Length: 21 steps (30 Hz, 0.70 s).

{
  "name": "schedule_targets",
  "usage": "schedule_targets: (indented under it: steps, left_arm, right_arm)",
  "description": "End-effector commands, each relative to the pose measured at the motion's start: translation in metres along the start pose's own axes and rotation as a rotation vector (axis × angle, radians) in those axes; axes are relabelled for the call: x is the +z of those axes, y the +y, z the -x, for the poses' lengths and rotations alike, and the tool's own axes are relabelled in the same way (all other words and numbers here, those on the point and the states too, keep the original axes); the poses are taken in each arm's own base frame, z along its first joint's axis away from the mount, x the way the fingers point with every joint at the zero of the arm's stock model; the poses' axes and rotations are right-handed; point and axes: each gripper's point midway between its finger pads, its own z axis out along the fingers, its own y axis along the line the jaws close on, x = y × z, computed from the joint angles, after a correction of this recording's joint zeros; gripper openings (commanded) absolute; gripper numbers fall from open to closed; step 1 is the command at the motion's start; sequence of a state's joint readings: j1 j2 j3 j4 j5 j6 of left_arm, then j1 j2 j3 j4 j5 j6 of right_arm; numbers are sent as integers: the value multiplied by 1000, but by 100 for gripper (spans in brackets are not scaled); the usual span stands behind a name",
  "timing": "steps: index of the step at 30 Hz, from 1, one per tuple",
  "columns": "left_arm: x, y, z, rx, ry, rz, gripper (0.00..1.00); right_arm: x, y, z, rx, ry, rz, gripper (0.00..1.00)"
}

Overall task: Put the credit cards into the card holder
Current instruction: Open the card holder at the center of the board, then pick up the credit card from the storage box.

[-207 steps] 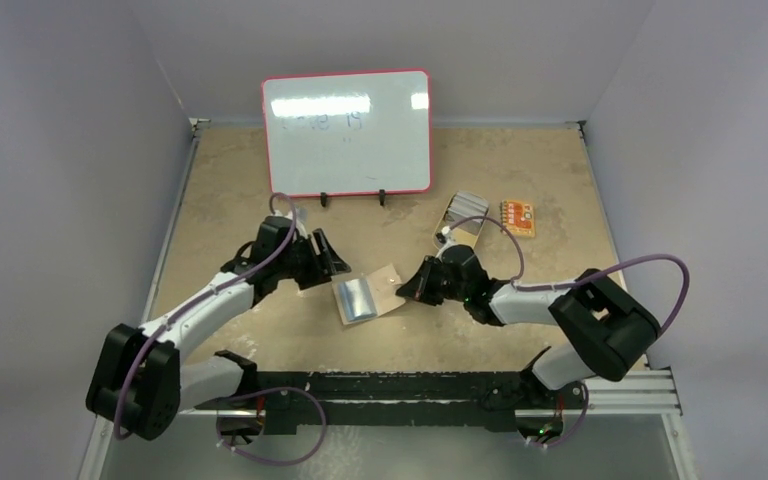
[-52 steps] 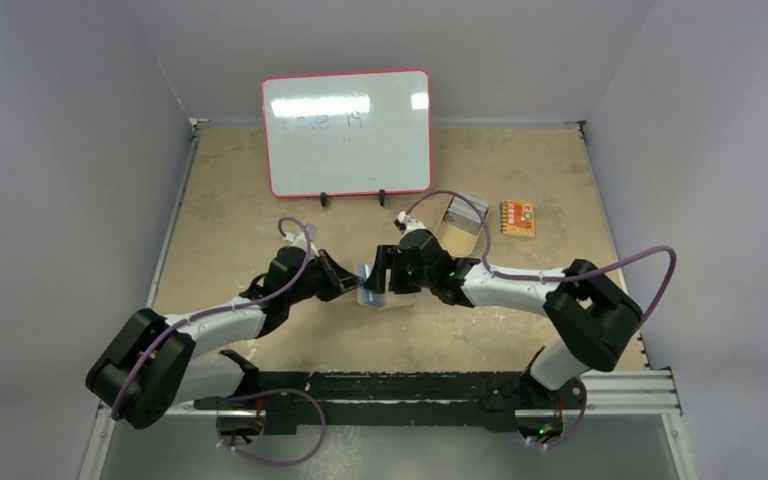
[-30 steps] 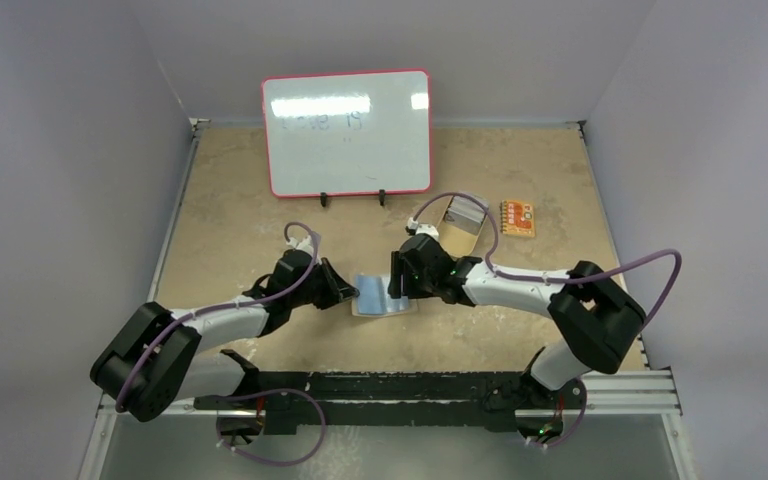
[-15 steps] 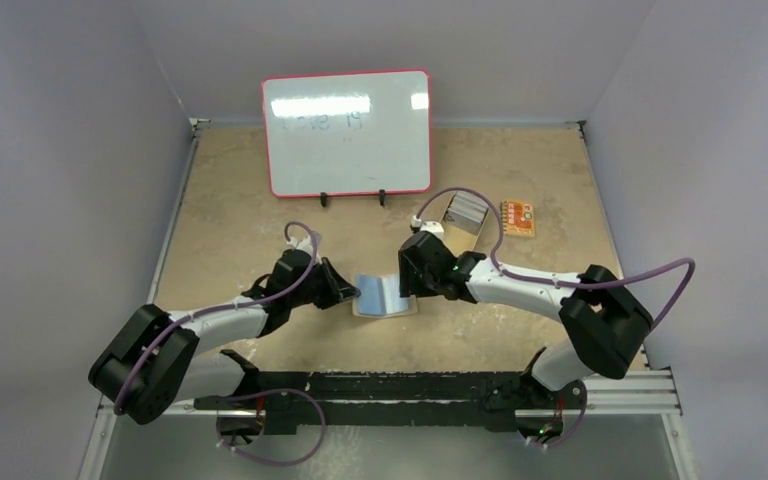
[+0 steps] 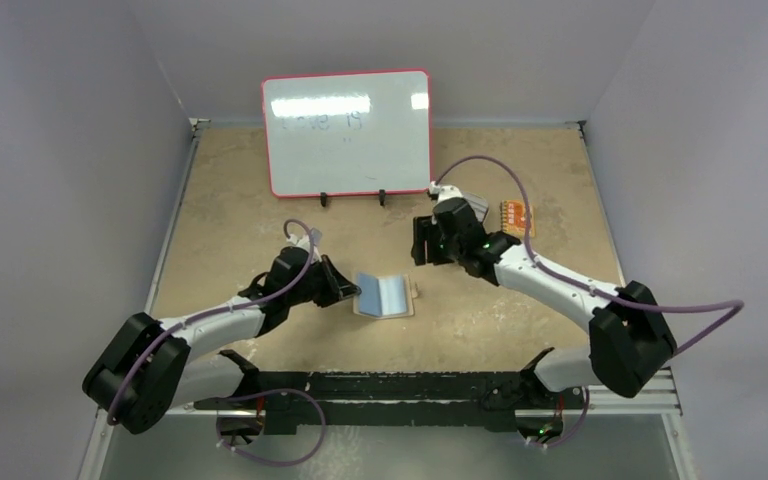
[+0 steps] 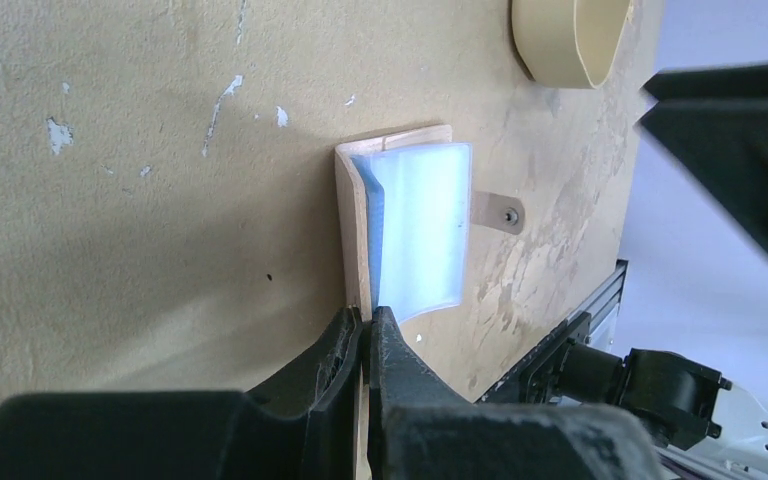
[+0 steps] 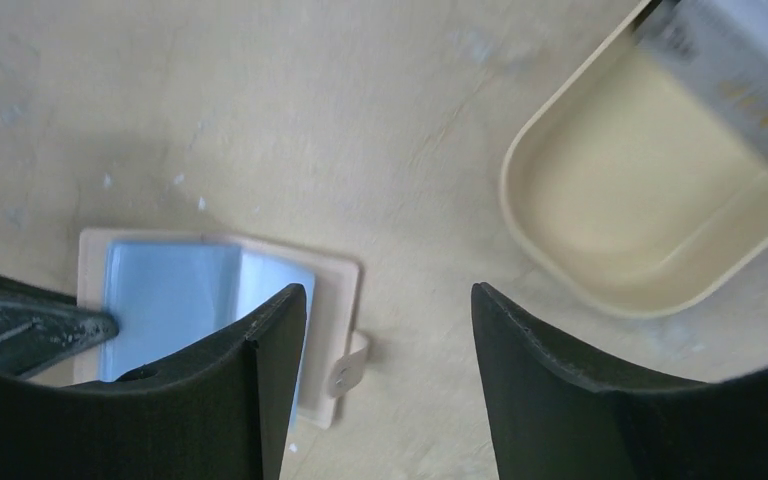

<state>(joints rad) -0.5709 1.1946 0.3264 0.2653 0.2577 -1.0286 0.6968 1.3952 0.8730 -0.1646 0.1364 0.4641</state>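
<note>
Tan leather-like folding card holder (image 5: 388, 297) lies open on the tan speckled tabletop (image 5: 260, 190), its left cover held raised, front of centre. Its clear inner sleeves show pale blue, and its snap tab (image 6: 500, 213) sticks out on the right side. The left gripper (image 6: 365, 335) is pinched tight on the holder's left edge, jaws almost together. The right gripper (image 7: 388, 300) hovers above and right of the holder, jaws wide, nothing between them. Beyond it is a tan oval dish (image 7: 640, 210) with a blurred stack of grey credit cards (image 7: 750, 70) at one end. A small orange rectangular item (image 5: 518, 220) lies beside the dish. A red-framed whiteboard (image 5: 347, 132) stands upright at the back.
</note>
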Motion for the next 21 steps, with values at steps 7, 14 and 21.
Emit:
schedule_targets:
  steps: [7,14,21]
  left_arm:
    - [-5,-23,9,35,-10,-53,0]
    - [-5,-27,6,24,2,-83,0]
    - [-6,-25,0,-1,10,-103,0]
  right_arm:
    - [-5,-67,120,-304,-290,-198,65]
    - [19,-90,128,-634,-253,-289,66]
    - [50,-125,108,-765,-108,-355,68]
